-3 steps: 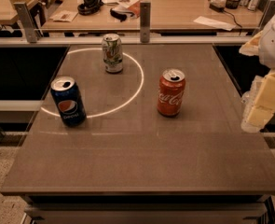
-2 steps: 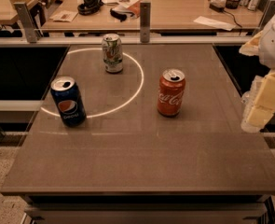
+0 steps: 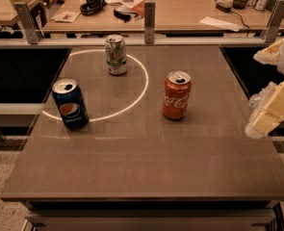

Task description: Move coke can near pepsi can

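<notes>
Coke can (image 3: 176,95): we see it upright, long axis vertical, opening up, right of table (image 3: 141,167) centre.
Pepsi can (image 3: 70,104): upright, left, well apart.
Pincer (image 3: 266,115): past the right edge; fully open.

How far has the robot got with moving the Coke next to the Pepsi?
Nothing looks done yet: the coke can stands right of the middle of the table, well apart from the pepsi can by the left edge. In hand: the gripper hangs off the table's right side, touching nothing. Left: grasp the coke can, carry it across, set it beside the pepsi can.
</notes>
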Motion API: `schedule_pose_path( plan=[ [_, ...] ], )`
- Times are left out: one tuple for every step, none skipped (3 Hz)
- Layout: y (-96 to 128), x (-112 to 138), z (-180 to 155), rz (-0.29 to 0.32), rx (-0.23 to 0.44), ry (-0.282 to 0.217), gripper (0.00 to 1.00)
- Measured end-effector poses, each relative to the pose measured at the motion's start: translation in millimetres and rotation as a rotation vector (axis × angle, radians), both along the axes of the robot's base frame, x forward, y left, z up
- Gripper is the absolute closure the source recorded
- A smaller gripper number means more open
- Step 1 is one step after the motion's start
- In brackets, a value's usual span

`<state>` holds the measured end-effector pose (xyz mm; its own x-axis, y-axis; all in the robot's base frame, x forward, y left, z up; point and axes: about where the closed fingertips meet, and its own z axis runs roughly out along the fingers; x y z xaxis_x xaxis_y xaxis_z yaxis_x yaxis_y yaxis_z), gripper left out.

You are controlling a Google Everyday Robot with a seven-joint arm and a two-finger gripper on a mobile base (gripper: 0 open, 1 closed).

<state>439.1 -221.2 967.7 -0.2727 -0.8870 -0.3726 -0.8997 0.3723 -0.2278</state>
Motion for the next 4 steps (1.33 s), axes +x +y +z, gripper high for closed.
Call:
schedule_pose_path(
  plan=[
    [-7, -2, -16, -0.033, 0.182, -0.027, 0.00],
    [-8, -3, -40, -0.039, 0.366, -0.047, 0.00],
    [4, 3, -60, -0.014, 0.563, -0.073, 0.00],
    [15, 12, -76, 0.011, 0.699, -0.109, 0.00]
  ],
)
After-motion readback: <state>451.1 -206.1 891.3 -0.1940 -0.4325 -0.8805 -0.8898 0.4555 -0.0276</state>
